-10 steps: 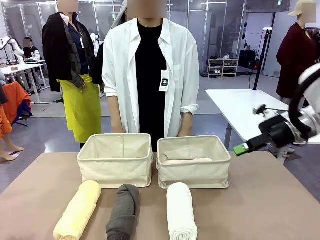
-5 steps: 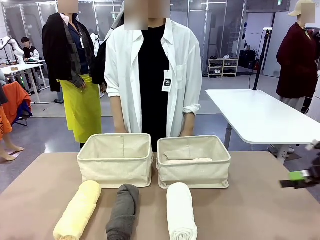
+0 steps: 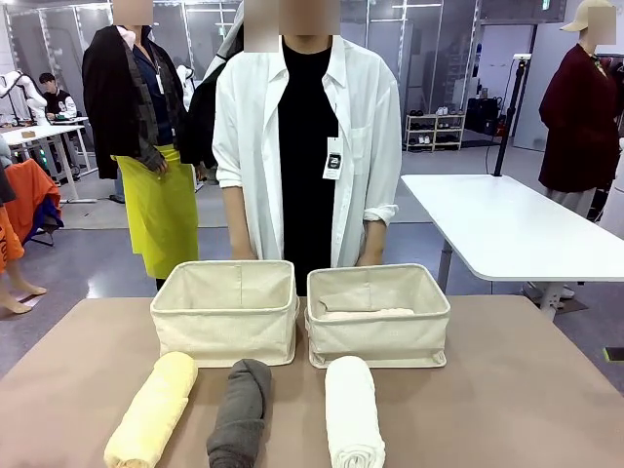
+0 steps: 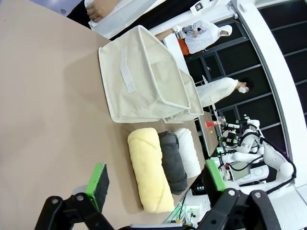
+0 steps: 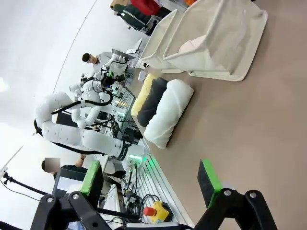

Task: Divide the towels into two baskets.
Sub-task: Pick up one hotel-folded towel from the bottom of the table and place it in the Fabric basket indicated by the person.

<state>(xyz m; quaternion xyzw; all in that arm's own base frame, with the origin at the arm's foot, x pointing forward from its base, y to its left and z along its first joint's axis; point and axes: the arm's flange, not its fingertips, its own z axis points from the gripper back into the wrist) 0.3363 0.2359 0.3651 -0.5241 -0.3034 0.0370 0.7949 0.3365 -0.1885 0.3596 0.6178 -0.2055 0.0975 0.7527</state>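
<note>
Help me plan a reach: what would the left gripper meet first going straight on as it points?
Probably the pale yellow cloth towel roll, seen right ahead of the open left gripper; depth is unclear.

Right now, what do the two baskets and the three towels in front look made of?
Left basket and right basket: beige canvas-like woven cloth, matte; the soft walls sag slightly. Yellow towel, grey towel, white towel: likely terry or fleece, fuzzy and matte; the rolls dent softly. Exact fibre unclear.

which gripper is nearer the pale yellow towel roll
Left: the left gripper faces the pale yellow cloth towel roll up close; right gripper sits beyond the white cloth roll, farther off.
</note>
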